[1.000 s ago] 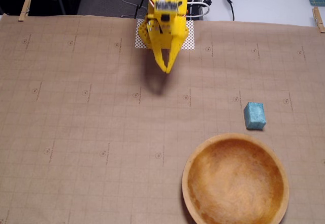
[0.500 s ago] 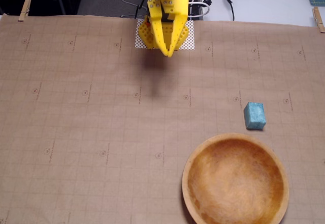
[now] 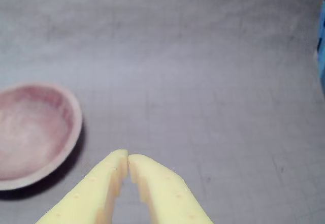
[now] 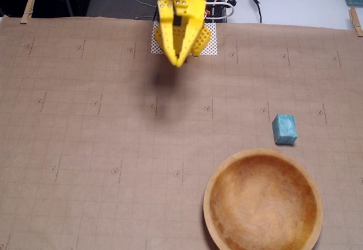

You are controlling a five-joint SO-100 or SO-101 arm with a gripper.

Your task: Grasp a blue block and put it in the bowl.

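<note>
The gripper (image 4: 179, 63) hangs closed and empty near the tabletop's far edge; reaching the blue block (image 4: 284, 128) beside the bowl (image 4: 262, 244) calls for opening first.

Fixed view evenly lit and fairly sharp; wrist view soft, washed-out, greyish, with blurred close jaws.

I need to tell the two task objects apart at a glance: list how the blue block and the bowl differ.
Size: the blue block is far smaller than the bowl.
Shape: the block is boxy with flat faces; the bowl is round, shallow and hollow.
Colour: the block is teal-blue; the bowl is orange-brown wood with a paler centre.
Shared: both rest on the brown gridded paper, apart from each other and far from the gripper.
</note>
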